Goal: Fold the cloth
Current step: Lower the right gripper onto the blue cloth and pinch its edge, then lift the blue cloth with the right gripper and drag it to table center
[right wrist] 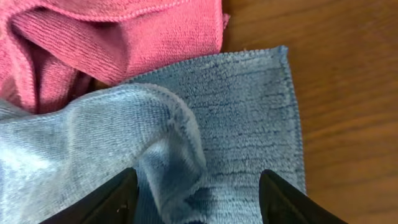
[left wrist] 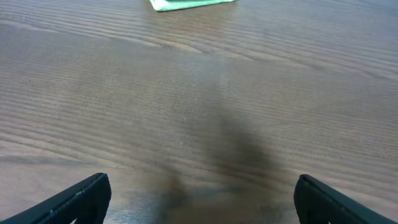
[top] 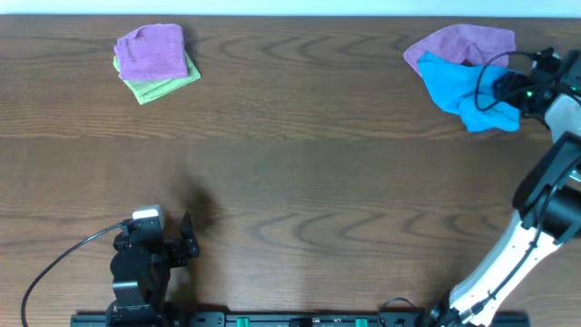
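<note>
A crumpled blue cloth [top: 458, 88] lies at the far right of the table, partly over a purple cloth [top: 458, 43]. My right gripper [top: 519, 89] is over the blue cloth's right side. In the right wrist view its fingers [right wrist: 198, 202] are open, straddling a raised fold of the blue cloth [right wrist: 174, 137], with the pink-purple cloth [right wrist: 93, 37] behind. My left gripper [top: 186, 238] rests near the front left, open and empty over bare wood [left wrist: 199, 199].
A folded stack sits at the far left: a purple cloth [top: 151, 50] on a green one [top: 168, 84]. The green edge shows at the top of the left wrist view [left wrist: 186, 4]. The wooden table [top: 300, 182] spans the view.
</note>
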Robot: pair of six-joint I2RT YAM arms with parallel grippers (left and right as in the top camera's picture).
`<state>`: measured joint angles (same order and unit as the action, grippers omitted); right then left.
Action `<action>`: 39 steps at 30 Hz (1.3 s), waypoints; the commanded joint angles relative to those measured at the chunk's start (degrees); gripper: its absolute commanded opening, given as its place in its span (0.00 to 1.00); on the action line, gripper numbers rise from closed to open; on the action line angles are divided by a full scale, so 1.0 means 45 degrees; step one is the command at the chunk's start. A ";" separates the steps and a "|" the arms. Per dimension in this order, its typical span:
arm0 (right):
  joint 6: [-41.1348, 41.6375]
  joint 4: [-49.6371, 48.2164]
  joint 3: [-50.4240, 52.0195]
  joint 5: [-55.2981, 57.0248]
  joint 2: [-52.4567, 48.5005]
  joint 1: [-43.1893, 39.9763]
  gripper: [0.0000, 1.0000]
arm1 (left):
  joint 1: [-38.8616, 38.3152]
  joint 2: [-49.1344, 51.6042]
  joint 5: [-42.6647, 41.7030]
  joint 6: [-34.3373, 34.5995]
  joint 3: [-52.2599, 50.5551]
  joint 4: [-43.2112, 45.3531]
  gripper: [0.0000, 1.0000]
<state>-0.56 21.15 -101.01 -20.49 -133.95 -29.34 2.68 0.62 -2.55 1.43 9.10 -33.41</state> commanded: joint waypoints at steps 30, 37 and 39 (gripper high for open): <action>0.0296 -0.1239 -0.0039 -0.2098 -0.0257 0.0155 0.01 | -0.0015 -0.0092 0.0136 -0.0136 -0.0083 0.0000 0.95; -0.0821 0.1093 -0.0039 -0.2205 0.2472 0.0724 0.01 | -0.0015 -0.0092 0.0136 -0.0136 -0.0083 0.0000 0.95; -0.1156 0.1938 -0.0039 -0.2205 0.3293 0.1030 0.01 | -0.0015 -0.0092 0.0136 -0.0136 -0.0083 0.0000 0.95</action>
<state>-2.13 27.77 -100.75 -28.56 -126.15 -26.98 2.68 0.62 -2.55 1.43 9.10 -33.41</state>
